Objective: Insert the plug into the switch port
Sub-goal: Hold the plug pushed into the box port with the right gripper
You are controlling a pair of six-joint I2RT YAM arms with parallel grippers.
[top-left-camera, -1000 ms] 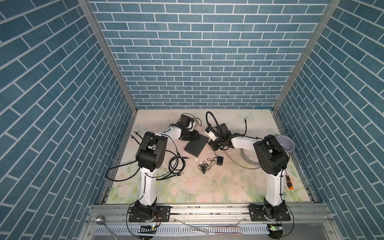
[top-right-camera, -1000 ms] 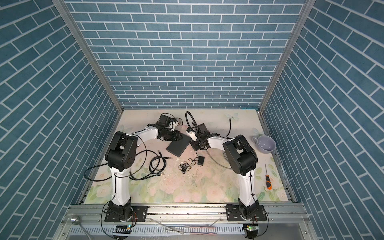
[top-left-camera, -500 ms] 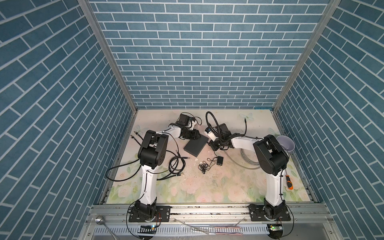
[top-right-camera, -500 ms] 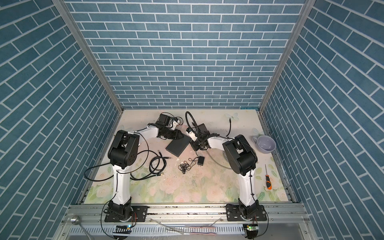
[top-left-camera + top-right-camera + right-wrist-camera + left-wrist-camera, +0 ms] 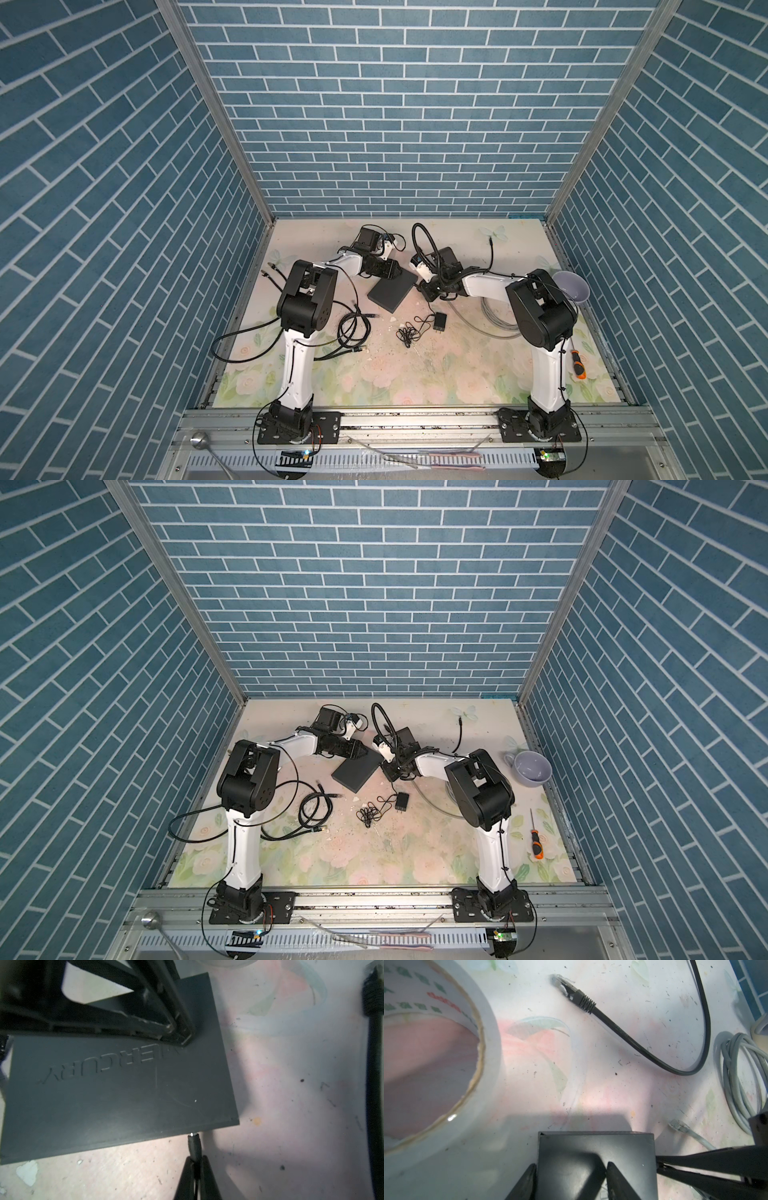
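Plug (image 5: 194, 1145) pinched in right gripper (image 5: 195, 1162), tip at switch (image 5: 116, 1088) edge (unseated).

You're looking along your right pincer (image 5: 196, 1160): its two dark fingers are pinched on the small black plug (image 5: 194, 1145), which points straight at the switch (image 5: 124, 1095). The plug's shiny tip sits right at the switch edge that faces the pincer, and you can't tell whether it has entered a port. The switch is a flat dark-grey slab with MERCURY embossed on top, upside down to you. The left pincer (image 5: 178, 1032) comes in over its top face, tips by the first letter. A black cable (image 5: 374, 1084) lies on the scuffed table (image 5: 280, 1084), well apart from the switch.
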